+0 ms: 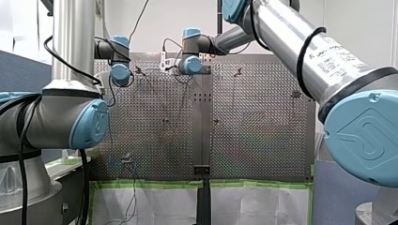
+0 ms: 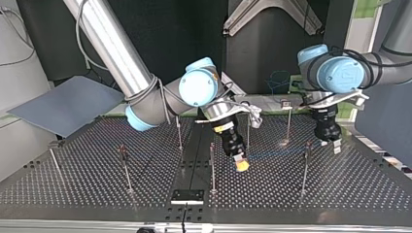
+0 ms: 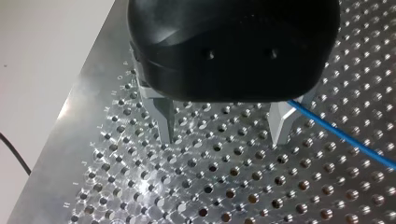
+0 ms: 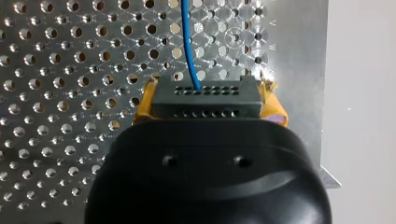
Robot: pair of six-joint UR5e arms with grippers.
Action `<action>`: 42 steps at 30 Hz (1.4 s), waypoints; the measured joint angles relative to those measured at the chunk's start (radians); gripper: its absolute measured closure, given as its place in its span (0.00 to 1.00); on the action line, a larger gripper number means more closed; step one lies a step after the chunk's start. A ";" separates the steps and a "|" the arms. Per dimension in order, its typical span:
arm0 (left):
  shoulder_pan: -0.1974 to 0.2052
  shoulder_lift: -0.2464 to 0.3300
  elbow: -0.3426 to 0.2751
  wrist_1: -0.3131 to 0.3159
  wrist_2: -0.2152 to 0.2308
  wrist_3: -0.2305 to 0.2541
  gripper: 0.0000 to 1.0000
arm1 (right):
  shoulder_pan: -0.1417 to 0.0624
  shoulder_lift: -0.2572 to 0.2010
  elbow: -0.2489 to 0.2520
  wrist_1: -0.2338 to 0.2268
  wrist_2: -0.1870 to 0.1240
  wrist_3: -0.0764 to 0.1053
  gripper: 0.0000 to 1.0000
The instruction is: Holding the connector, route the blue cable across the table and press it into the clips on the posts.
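Observation:
In the right wrist view my right gripper [image 4: 208, 108] has its yellow pads [image 4: 144, 106] shut on a dark grey connector [image 4: 205, 93] with rows of small holes. The blue cable [image 4: 187, 42] leaves the connector and runs ahead over the perforated table [image 4: 56, 84]. In the top view this gripper [image 2: 240, 165] hangs low near the middle, and the cable [image 2: 277, 154] shows faintly towards the view's right. My left gripper [image 3: 223, 133] stands open just above the table, nothing between its metal fingers [image 3: 166, 122]. The cable [image 3: 345, 137] passes just outside one finger. It [image 2: 330, 144] is at the top view's right.
Several thin posts stand on the table, among them one [image 2: 212, 165] beside my right gripper, one [image 2: 305, 167] close to my left gripper and one [image 2: 125, 167] further left. A grey board [image 2: 68, 104] leans at the top view's left. A black bracket [image 2: 187, 196] sits at the near edge.

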 joint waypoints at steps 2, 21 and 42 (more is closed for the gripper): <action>-0.003 0.016 -0.015 -0.016 0.007 -0.007 0.00 | 0.000 0.000 0.000 0.000 0.001 0.000 1.00; -0.026 0.175 -0.102 -0.175 0.072 -0.021 0.00 | -0.002 -0.001 0.000 0.007 0.012 -0.001 1.00; -0.081 0.236 -0.074 -0.155 0.208 0.087 0.00 | -0.004 -0.001 0.000 0.011 0.022 -0.001 1.00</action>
